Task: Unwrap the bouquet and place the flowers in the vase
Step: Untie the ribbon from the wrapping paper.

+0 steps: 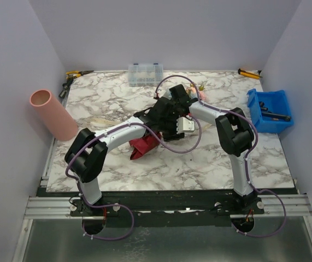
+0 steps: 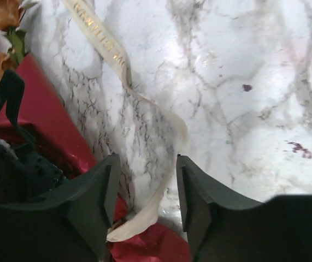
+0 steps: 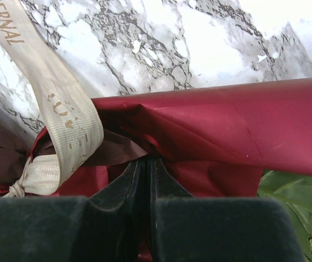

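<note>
The bouquet lies mid-table, its dark maroon sheet [image 1: 143, 146] poking out under the two wrists, with flowers [image 1: 196, 89] showing at the far end. My right gripper [image 3: 146, 159] is shut on a fold of the maroon sheet [image 3: 227, 125], next to the knotted beige ribbon [image 3: 68, 114]. My left gripper [image 2: 147, 158] stands open above the loose ribbon [image 2: 104, 46], which trails between its fingers without touching them. Orange and pink blooms [image 2: 0, 13] sit in the corner of the left wrist view. The salmon-pink vase [image 1: 53, 114] lies at the table's left edge.
A blue bin [image 1: 269, 111] holding tools stands at the right edge. A clear compartment box [image 1: 145, 73] sits at the back, a yellow tool [image 1: 249, 72] at the back right and pliers [image 1: 75, 73] at the back left. Green leaves [image 3: 298, 202] lie under the sheet.
</note>
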### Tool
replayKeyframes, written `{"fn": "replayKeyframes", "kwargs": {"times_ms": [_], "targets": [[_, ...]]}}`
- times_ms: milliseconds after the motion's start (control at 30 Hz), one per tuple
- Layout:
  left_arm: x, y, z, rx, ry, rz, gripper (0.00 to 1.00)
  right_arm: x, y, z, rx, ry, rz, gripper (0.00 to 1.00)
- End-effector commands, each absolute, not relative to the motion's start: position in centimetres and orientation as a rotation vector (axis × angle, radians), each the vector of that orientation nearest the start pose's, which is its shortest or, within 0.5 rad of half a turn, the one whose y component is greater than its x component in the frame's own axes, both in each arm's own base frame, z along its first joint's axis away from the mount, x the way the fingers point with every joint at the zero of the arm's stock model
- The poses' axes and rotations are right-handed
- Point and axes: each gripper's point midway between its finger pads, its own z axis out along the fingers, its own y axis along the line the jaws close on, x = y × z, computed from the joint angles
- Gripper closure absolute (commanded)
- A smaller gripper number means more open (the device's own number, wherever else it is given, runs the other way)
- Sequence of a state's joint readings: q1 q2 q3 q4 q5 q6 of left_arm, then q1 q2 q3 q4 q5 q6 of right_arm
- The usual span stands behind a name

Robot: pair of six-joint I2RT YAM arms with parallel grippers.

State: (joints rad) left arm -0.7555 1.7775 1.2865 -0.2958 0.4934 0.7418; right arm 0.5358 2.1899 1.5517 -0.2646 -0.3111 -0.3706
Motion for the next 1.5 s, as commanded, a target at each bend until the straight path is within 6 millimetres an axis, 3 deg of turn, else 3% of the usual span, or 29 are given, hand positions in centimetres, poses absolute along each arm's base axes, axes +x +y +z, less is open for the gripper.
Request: {"fn": "replayKeyframes", "kwargs": {"times_ms": [0,100,233,367,533,633,767,833,900,1100,1200,1333,1467], "targets": [[27.5,-35.1,14.9,1.747,1.480,-0.684,0.46,35.0,23.0,-10.4,-1.357,2.610,0.317,0.91],[28.0,-33.2,15.2,1.686,1.543,-0.702,0.51,34.9,22.9,-10.4,-1.357,2.613,0.317,0.91],[30.9,-30.5,14.2,1.601,1.632,-0.623,0.77,35.0,22.9,-10.4,-1.357,2.610,0.318,0.90],[34.4,-27.9,11.1,1.571,1.731,-0.491,0.86,35.0,22.9,-10.4,-1.357,2.611,0.317,0.91],[33.8,-25.6,5.9,1.664,1.820,-0.401,0.86,34.9,22.9,-10.3,-1.356,2.610,0.320,0.91],[32.5,-23.7,2.3,1.722,1.869,-0.346,0.80,34.9,22.9,-10.3,-1.354,2.611,0.319,0.91],[31.5,-22.1,-0.8,1.748,1.929,-0.304,0.73,34.9,23.0,-10.4,-1.358,2.612,0.320,0.91],[31.6,-22.0,-0.8,1.740,1.920,-0.289,0.69,34.9,23.0,-10.3,-1.357,2.611,0.322,0.91],[31.9,-22.5,0.5,1.706,1.893,-0.308,0.65,34.9,22.9,-10.4,-1.357,2.612,0.321,0.91],[33.9,-24.8,9.5,1.535,1.678,-0.509,0.65,34.9,23.0,-10.3,-1.357,2.611,0.322,0.91],[36.5,-24.8,12.5,1.431,1.628,-0.480,0.62,34.9,23.0,-10.3,-1.356,2.610,0.324,0.91],[40.0,-23.9,11.7,1.369,1.672,-0.364,0.46,34.9,23.0,-10.3,-1.357,2.609,0.324,0.91],[41.3,-23.8,9.4,1.351,1.740,-0.355,0.39,34.9,23.0,-10.3,-1.356,2.610,0.324,0.91]]}}
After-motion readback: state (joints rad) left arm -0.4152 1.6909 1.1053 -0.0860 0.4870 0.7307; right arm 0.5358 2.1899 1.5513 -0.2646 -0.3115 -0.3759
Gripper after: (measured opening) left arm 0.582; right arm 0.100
